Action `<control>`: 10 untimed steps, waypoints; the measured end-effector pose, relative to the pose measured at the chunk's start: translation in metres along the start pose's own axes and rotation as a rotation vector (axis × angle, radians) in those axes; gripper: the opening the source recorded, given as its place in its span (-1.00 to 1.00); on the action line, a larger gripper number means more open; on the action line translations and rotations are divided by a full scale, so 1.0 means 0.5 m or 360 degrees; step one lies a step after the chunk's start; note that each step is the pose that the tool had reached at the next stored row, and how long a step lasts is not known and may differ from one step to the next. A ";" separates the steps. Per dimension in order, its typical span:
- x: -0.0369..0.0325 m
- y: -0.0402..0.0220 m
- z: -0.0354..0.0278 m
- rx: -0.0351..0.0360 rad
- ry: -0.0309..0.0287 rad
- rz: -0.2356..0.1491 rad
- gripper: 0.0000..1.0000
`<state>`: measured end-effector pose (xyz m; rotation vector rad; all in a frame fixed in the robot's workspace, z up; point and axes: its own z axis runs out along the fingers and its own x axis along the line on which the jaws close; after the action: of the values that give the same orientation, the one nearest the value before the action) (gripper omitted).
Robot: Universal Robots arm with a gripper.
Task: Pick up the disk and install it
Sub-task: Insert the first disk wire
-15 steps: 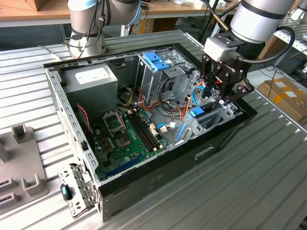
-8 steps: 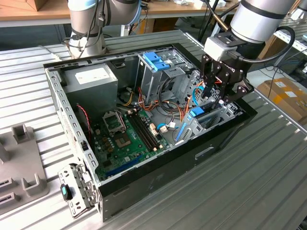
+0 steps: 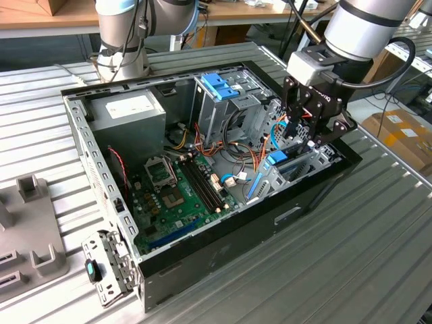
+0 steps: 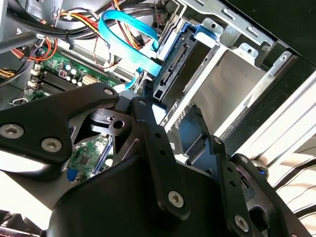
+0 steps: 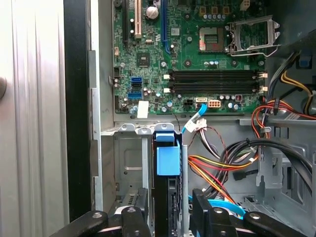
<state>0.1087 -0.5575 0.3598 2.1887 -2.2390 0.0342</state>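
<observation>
The disk [image 5: 168, 160] stands on edge in the drive bay at the corner of the open computer case [image 3: 223, 236], its light blue rail tab facing up. In the exterior view the disk [image 3: 277, 159] sits low in the case on that view's right. The second wrist view shows the disk's [image 4: 177, 64] connector edge framed by blue rail. My gripper [image 5: 168, 223] hangs right over it, open, one black finger [image 5: 134, 222] on each side with small gaps. The gripper [image 3: 298, 138] reaches down into the case, and its fingers [image 4: 148, 123] straddle the bay.
A grey power supply box [image 3: 128, 111] with a white sticker fills the case's far corner. A blue bracket [image 3: 219, 84] tops the metal drive cage. Green motherboard [image 3: 175, 192], orange and blue cables [image 5: 217, 173]. A second arm's base [image 3: 121, 47], grey fixture [image 3: 30, 233], cardboard box [image 3: 401, 131].
</observation>
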 end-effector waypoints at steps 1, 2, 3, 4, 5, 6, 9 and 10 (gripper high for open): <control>0.000 0.000 0.000 -0.0001 0.00001 0.0000 -0.03; 0.000 0.000 0.000 -0.0002 0.00001 0.0000 -0.03; 0.000 0.000 0.000 -0.0004 0.00001 0.0000 -0.03; 0.000 0.000 0.000 -0.0005 0.00001 0.0000 -0.03; 0.000 0.000 0.000 -0.0006 0.00002 0.0000 -0.03; 0.000 0.000 0.000 -0.0007 0.00003 0.0000 -0.03; 0.000 0.000 0.000 -0.0011 0.00003 0.0000 -0.03; 0.000 0.000 0.000 -0.0012 0.00004 0.0000 -0.03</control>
<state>0.1087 -0.5575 0.3598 2.1849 -2.2351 0.0259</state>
